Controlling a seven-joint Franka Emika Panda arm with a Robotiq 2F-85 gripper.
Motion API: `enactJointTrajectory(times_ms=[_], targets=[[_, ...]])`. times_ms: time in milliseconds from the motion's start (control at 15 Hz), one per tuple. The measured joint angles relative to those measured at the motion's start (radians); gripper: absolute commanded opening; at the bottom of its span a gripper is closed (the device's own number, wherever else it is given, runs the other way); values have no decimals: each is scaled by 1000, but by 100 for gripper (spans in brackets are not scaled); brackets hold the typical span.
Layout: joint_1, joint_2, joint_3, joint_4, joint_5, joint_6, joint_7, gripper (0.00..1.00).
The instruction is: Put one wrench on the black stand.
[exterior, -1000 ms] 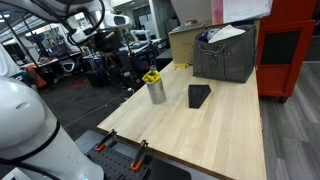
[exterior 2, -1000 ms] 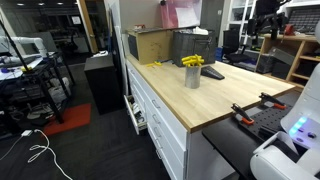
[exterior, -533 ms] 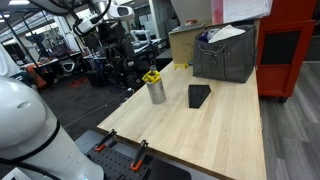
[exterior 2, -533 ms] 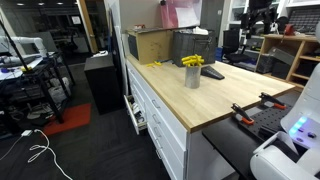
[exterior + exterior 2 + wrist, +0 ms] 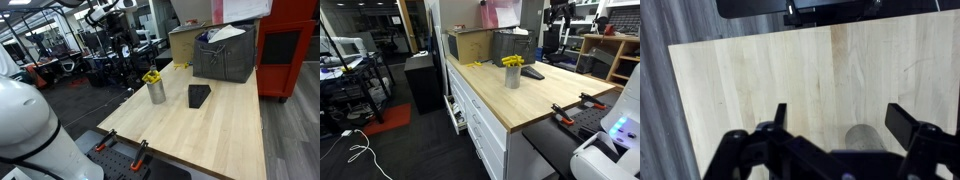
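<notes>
Several yellow wrenches [image 5: 151,76] stand in a silver metal cup [image 5: 156,93] near the table's left edge; they also show in an exterior view [image 5: 512,61]. The black stand [image 5: 199,95] sits on the table just right of the cup, and in an exterior view [image 5: 532,73] just behind it. My gripper [image 5: 116,6] hangs high above the table, to the side of the cup; it also shows in an exterior view [image 5: 558,9]. In the wrist view my gripper [image 5: 843,120] is open and empty above the table. The wrenches and stand do not show there.
A big grey box [image 5: 225,55] and a cardboard box [image 5: 186,44] stand at the table's back. A small yellow item [image 5: 180,66] lies by the cardboard box. Orange clamps [image 5: 139,150] sit on the front edge. A red cabinet [image 5: 290,50] stands at right.
The arm has risen: my gripper moved up towards the top of both exterior views. Nothing on the table has moved.
</notes>
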Motion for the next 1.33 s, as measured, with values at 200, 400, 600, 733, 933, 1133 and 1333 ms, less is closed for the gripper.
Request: enactJointTrajectory(times_ms=[200, 400, 600, 733, 933, 1133, 1333], targets=[[34, 61, 12, 64, -1, 0, -2, 100], [64, 114, 29, 124, -12, 0, -11, 100], [89, 167, 44, 182, -52, 1, -55, 100], [103, 204, 52, 218, -99, 7, -97, 100], [128, 261, 62, 264, -181, 32, -179, 100], [153, 321, 74, 299, -246, 71, -263, 100], [175, 364, 81, 323, -279, 85, -328, 100]])
